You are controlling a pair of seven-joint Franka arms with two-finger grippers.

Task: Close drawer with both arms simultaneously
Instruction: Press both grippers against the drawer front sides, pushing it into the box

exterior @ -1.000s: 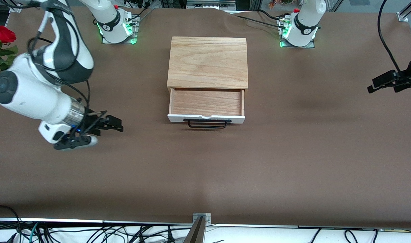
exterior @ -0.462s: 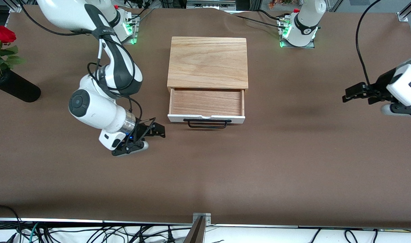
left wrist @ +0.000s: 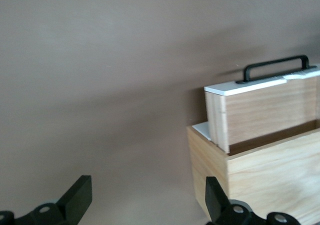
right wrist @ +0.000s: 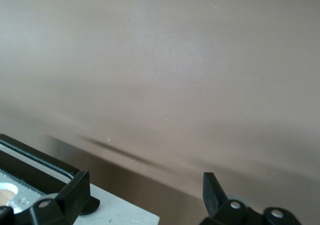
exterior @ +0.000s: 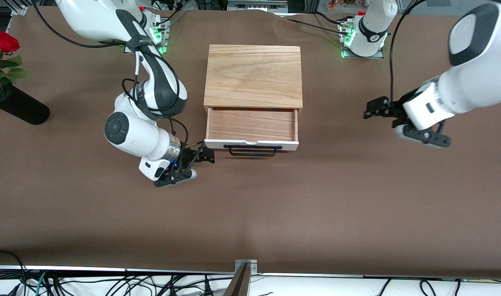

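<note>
Right gripper [exterior: 205,155] has travelled from the right arm's end of the table to just beside the corner of the drawer [exterior: 251,128] front panel, fingers spread. Left gripper [exterior: 376,109] has come in from the table edge toward the drawer, well apart from it, fingers spread.

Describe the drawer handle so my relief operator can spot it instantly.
Find the light wooden box in the middle of the brown table. A drawer sticks out of it toward the front camera, open and empty. On its white front panel sits the handle, a thin black wire bar, the only black part of the box.
</note>
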